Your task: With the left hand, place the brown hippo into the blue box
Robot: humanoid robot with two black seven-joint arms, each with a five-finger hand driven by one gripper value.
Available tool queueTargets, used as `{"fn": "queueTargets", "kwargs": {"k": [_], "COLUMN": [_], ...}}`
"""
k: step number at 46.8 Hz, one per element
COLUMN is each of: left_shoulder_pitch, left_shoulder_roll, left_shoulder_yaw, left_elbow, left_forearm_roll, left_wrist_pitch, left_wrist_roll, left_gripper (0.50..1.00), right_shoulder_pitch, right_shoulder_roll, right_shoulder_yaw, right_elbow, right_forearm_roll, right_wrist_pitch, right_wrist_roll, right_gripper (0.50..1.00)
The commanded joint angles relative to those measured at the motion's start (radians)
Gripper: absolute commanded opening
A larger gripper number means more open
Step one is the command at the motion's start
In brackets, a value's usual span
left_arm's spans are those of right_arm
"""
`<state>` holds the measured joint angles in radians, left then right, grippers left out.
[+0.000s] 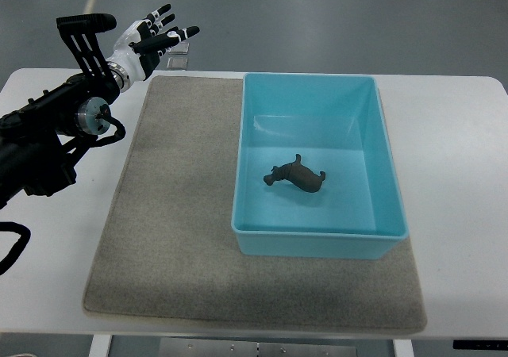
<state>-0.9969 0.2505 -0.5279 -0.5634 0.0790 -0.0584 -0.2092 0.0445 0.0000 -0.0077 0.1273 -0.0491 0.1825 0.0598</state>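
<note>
The brown hippo is lying on its side inside the blue box, toward nine o'clock of the floor's centre. It is appearing small, rigid and light, likely smooth plastic; the torso would be offering the best purchase. Colour is dark brown, legs projecting. The left hand is hovering at eleven o'clock, well apart, fingers spread, gripping nothing.

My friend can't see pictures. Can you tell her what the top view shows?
A brown hippo lies on its side inside a blue box, which sits on a grey mat on a white table. The robot's left hand hovers open and empty past the mat's far left corner.
</note>
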Motion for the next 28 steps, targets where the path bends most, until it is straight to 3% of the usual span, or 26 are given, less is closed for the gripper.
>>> {"fn": "queueTargets", "kwargs": {"k": [1, 12, 19, 28], "left_shoulder_pitch": [0.009, 0.029, 0.041, 0.047], "left_shoulder_roll": [-0.002, 0.0, 0.0, 0.007], "left_shoulder_yaw": [-0.014, -0.06, -0.06, -0.063], "left_elbow": [0.002, 0.003, 0.007, 0.007], "left_forearm_roll": [-0.074, -0.163, -0.162, -0.163], "left_wrist_pitch": [-0.015, -0.09, -0.202, -0.262], "left_wrist_roll": [-0.012, -0.015, -0.015, -0.015], "left_gripper": [0.999, 0.999, 0.999, 0.999], "right_shoulder_pitch": [0.0, 0.0, 0.0, 0.0], "right_shoulder_roll": [0.0, 0.0, 0.0, 0.0], "right_shoulder_yaw": [0.0, 0.0, 0.0, 0.0], "right_elbow": [0.0, 0.0, 0.0, 0.0], "right_forearm_roll": [0.0, 0.0, 0.0, 0.0], "right_wrist_pitch": [0.0, 0.0, 0.0, 0.0], "right_wrist_roll": [0.0, 0.0, 0.0, 0.0], "right_gripper": [0.936, 0.936, 0.936, 0.936]}}
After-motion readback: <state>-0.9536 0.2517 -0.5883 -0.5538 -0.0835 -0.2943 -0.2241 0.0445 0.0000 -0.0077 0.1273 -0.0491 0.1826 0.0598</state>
